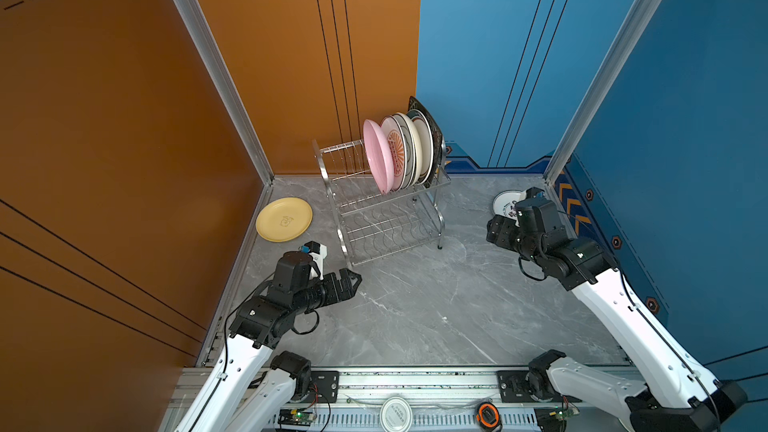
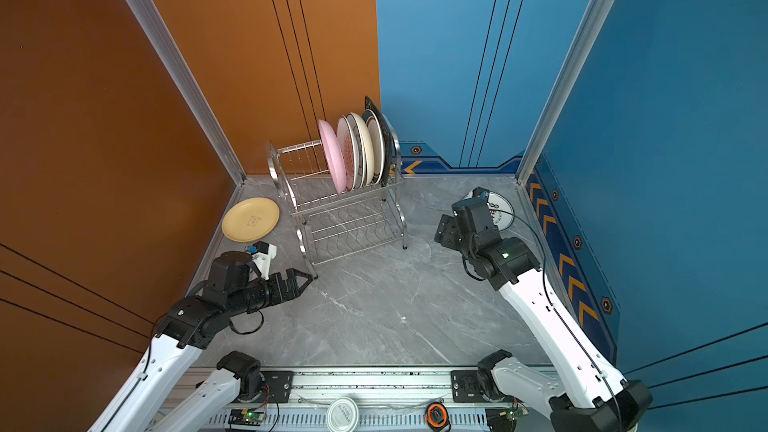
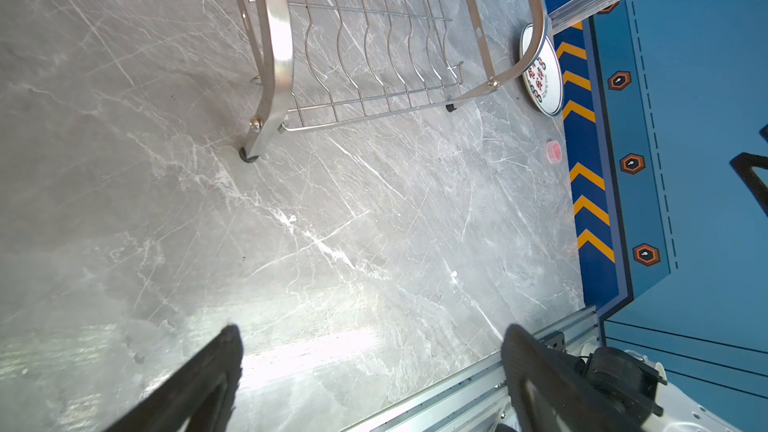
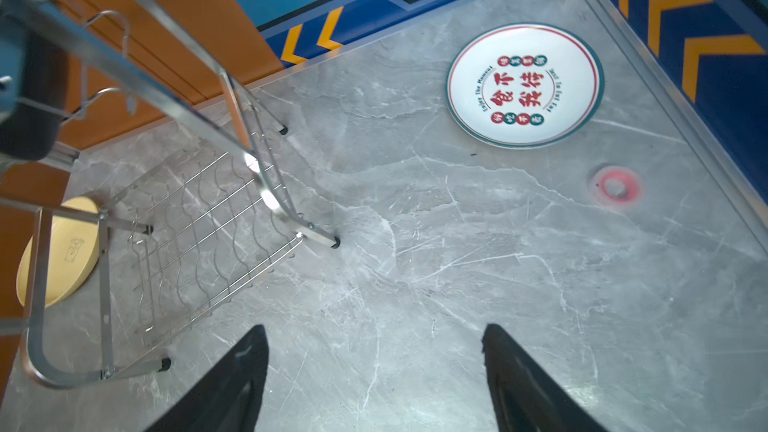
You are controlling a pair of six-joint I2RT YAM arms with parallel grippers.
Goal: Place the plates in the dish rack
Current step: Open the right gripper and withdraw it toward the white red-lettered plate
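Observation:
The steel dish rack (image 1: 341,238) stands at the back of the table. Its upper tier holds several plates on edge: pink (image 1: 376,155) in front, then sunburst, beige, green-rimmed and black square ones. A yellow plate (image 1: 284,219) lies flat to the rack's left. A white plate with red characters (image 4: 524,85) lies flat in the back right corner, partly hidden by my right arm in both top views. My left gripper (image 3: 372,332) hovers open and empty by the rack's front left leg. My right gripper (image 4: 375,330) is open and empty, between the rack and the white plate.
A small red ring (image 4: 616,187) lies on the table near the white plate. Orange wall panels close the left side and blue ones the right; the back is half orange, half blue. A round white lid (image 1: 396,412) and an orange tape measure (image 1: 487,414) sit on the front rail.

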